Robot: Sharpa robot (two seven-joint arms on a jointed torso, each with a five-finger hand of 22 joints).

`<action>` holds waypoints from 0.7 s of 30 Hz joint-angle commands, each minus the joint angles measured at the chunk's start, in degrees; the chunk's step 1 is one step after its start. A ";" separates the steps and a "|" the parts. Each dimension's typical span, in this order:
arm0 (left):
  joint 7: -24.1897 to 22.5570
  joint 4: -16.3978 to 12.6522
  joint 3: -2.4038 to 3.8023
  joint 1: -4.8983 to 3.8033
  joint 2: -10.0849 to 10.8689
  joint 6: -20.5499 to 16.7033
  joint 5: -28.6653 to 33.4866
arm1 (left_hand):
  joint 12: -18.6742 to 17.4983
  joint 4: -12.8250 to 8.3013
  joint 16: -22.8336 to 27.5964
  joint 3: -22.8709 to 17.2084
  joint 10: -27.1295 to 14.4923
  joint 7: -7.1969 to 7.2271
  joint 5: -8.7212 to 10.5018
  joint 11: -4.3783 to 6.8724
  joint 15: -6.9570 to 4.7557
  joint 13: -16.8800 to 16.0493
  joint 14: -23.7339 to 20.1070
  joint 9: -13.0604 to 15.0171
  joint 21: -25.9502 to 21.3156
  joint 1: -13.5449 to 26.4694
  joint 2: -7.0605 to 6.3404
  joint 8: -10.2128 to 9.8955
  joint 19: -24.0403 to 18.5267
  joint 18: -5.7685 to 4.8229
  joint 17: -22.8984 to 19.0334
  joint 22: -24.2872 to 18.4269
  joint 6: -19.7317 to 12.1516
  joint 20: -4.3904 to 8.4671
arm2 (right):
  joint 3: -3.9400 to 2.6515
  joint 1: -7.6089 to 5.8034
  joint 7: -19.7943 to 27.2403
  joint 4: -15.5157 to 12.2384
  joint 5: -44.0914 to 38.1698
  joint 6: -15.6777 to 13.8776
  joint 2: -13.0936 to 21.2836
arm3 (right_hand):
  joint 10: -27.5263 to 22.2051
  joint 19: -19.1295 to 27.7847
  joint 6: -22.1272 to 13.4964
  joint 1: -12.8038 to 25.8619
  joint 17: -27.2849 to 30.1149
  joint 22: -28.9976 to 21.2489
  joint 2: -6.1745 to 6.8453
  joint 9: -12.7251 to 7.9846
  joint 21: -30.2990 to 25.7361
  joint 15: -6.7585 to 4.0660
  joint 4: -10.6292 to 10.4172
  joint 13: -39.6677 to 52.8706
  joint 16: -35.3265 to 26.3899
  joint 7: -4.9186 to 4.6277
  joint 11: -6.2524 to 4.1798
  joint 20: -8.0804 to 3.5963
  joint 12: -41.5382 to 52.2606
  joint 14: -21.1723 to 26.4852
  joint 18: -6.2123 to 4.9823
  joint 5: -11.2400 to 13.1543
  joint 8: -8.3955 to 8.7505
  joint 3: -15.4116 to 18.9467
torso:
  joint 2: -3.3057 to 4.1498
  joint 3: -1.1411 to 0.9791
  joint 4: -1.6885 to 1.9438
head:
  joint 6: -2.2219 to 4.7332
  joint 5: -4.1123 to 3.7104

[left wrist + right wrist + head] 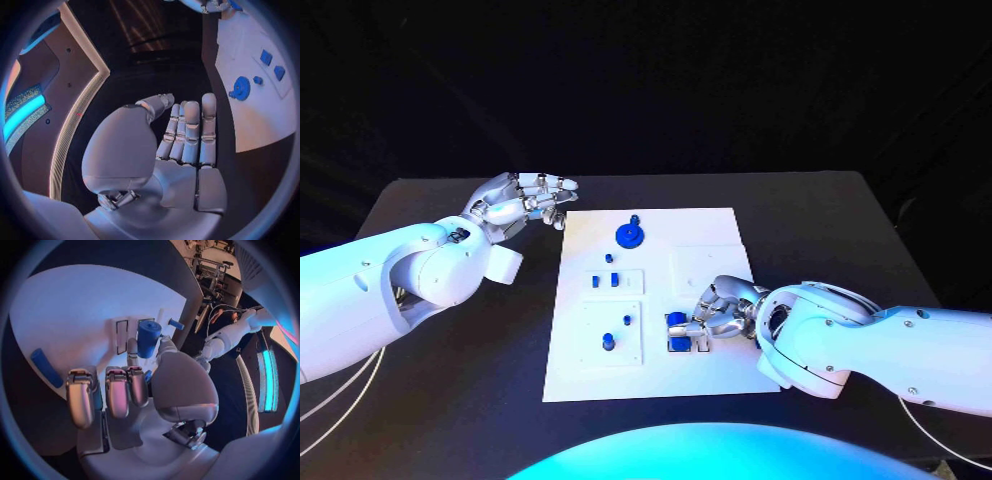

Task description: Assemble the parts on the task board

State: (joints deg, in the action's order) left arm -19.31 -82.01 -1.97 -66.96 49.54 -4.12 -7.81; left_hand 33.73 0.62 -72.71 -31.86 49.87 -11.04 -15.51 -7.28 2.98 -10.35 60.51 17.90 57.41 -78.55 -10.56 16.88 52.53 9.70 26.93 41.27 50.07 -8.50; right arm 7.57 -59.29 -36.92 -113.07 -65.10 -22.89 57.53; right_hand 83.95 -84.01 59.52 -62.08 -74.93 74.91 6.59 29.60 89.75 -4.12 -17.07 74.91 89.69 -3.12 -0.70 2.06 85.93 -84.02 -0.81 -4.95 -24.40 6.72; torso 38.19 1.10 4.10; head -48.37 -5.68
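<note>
The left hand (524, 203) hovers over the black worktop (437, 210) just off the far-left corner of the task board (711, 225), fingers loosely extended side by side and holding nothing. On the board lie a blue round part (630, 235) at the far end and small blue parts (607, 282) along the middle. The right hand (715, 312) rests at the board's near-right area, fingers curled around a blue cylindrical part (149, 338); the step in hand appears to be seating it, which calls for laying it flat within its marked outline before letting go.
</note>
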 commanded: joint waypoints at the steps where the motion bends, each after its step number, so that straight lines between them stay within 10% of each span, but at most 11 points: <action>1: -0.26 -0.18 0.04 -0.02 -0.02 0.73 0.33 | 0.22 -0.29 0.20 -0.04 -0.49 0.03 -0.30 -0.05 0.05 0.06 -0.12 0.06 -0.30 -0.13 0.60 0.38 0.36 0.93 -0.01 -0.06 -0.28 0.00 | 0.01 0.07 0.02 0.06 -1.28 -0.61 -0.12 | 3.99 -5.99 -0.41 1.23 -14.77 15.09 0.67 0.13 0.25 -0.30 -0.03 12.04 0.19 -0.30 -0.11 -0.33 -0.54 -5.92 0.81 1.47 0.23 0.93 | 0.02 -0.01 -0.01 | 0.05 0.01; 11: -0.09 -0.26 0.04 -0.02 0.05 0.75 0.34 | 0.25 -0.27 0.16 -0.05 -0.50 0.02 -0.31 -0.05 0.06 0.07 -0.07 0.06 -0.30 -0.10 0.63 0.40 0.37 0.93 0.10 -0.06 -0.31 -0.01 | 0.01 0.07 0.36 0.09 -1.57 -1.15 -0.04 | 3.61 -5.99 -0.82 2.17 -14.34 15.09 2.02 0.22 0.25 -0.23 -0.04 11.55 0.03 -0.41 -0.01 -0.28 -1.38 -5.83 0.81 1.87 0.29 1.80 | 0.00 0.01 -0.02 | -0.04 0.01; 21: -0.09 -0.31 0.04 -0.02 0.21 0.72 0.34 | 0.25 -0.27 0.16 -0.05 -0.50 0.02 -0.31 -0.05 0.06 0.07 -0.07 0.06 -0.30 -0.10 0.63 0.40 0.37 0.93 0.10 -0.06 -0.31 -0.01 | 0.01 0.07 3.43 -1.03 -3.17 -0.55 1.28 | 3.81 -5.99 -0.72 -6.31 -14.65 15.09 -0.43 0.48 0.25 -0.26 0.26 11.85 0.14 -0.31 -0.09 -0.26 -1.14 -5.89 0.81 -0.28 -0.05 -0.83 | 0.03 -0.04 -0.03 | 0.03 0.02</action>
State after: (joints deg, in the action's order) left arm -19.16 -82.14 -1.97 -66.96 49.77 -4.12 -7.81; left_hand 33.73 0.62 -72.70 -31.86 49.87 -11.04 -15.51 -7.28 2.98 -10.36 60.51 17.88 57.41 -78.55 -10.56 16.88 52.53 9.70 26.97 41.28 50.07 -8.50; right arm 7.57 -59.29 -35.97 -113.81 -66.79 -24.14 58.74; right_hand 83.95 -84.00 58.97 -67.82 -74.92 74.90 6.09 30.00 89.75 -4.12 -16.78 74.90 89.69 -3.67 -0.70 2.06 84.74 -84.02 -0.81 -5.44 -24.39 6.05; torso 38.20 1.10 4.09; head -48.36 -5.67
